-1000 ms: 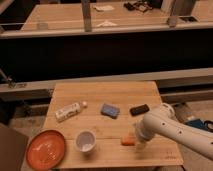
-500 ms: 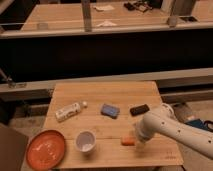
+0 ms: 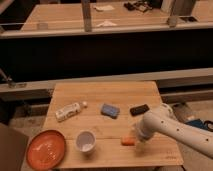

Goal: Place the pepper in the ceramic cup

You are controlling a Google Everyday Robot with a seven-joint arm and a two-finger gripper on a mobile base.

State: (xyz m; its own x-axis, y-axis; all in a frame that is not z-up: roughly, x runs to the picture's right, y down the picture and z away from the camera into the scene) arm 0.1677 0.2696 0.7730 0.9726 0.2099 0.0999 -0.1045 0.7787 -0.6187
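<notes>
Lying near the front edge of the light wooden bench (image 3: 105, 92), the small slim orange pepper (image 3: 128, 141) is apart from the small white round ceramic cup (image 3: 86, 142), which stands upright to its left. The gripper (image 3: 137, 137) of the white arm (image 3: 170, 127) is just at the pepper's right end; whether it grips the pepper I cannot tell. A large round orange plate (image 3: 46, 149) lies left of the cup.

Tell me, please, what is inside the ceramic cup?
Nothing visible: the ceramic cup shows only its white interior. The pepper lies on the table at the gripper, partly covered by it.
</notes>
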